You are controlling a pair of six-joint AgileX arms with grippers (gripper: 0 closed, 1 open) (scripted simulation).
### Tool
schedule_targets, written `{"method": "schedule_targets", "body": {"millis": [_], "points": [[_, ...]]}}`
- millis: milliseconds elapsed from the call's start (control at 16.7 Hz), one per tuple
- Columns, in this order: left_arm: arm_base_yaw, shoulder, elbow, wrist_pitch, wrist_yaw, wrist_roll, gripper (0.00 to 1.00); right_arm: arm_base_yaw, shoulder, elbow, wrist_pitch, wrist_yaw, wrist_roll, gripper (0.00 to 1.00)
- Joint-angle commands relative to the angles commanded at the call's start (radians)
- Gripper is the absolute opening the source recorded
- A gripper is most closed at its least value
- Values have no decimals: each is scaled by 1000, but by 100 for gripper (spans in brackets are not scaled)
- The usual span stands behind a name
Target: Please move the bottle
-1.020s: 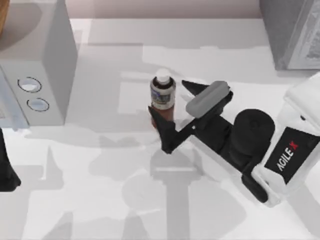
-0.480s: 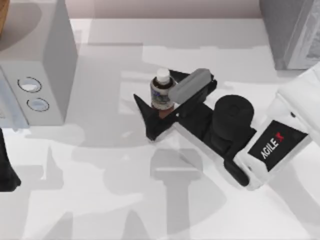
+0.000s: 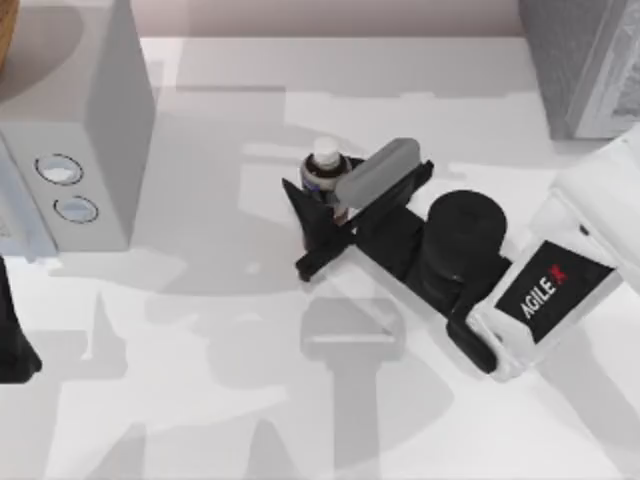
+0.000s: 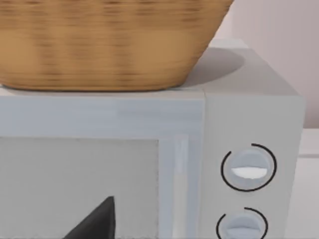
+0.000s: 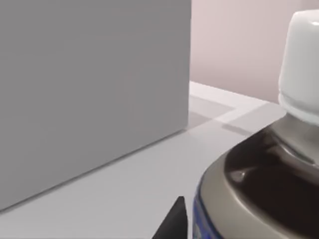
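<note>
The bottle (image 3: 325, 163) stands upright near the middle of the table, with a white cap, a dark neck and a blue-grey label band. My right gripper (image 3: 318, 188) reaches in from the right and is shut on the bottle's body, one dark finger (image 3: 303, 212) pressed against its near-left side. The other finger is hidden under the grey wrist camera housing. The right wrist view shows the bottle (image 5: 259, 174) very close, with a dark fingertip (image 5: 174, 221) beside it. My left gripper (image 3: 12, 345) is parked at the table's left edge, facing the microwave.
A grey microwave (image 3: 70, 130) with two round knobs stands at the back left, and a wicker basket (image 4: 99, 45) sits on top of it. A grey box (image 3: 585, 60) stands at the back right corner. Open tabletop lies in front of the bottle.
My right gripper slid left around the bottle, then its fingers closed in on the bottle's body. The bottle has stayed in place and the left arm has not moved.
</note>
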Motion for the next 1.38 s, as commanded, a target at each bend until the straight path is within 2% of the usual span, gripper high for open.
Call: {"method": "schedule_targets", "body": {"millis": [300, 360, 900, 1020, 1200, 1380], "points": [[0, 0, 0, 0, 0, 0, 100, 0, 0, 0, 0, 0, 0, 2], [0, 0, 0, 0, 0, 0, 100, 0, 0, 0, 0, 0, 0, 0], [0, 0, 0, 0, 0, 0, 100, -4, -2, -2, 1, -3, 2, 0], [0, 0, 0, 0, 0, 0, 100, -36, -9, -13, 12, -36, 3, 0], [0, 0, 0, 0, 0, 0, 100, -162, -39, -64, 37, -164, 6, 0], [0, 0, 0, 0, 0, 0, 100, -378, -90, -146, 62, -377, 10, 0]]}}
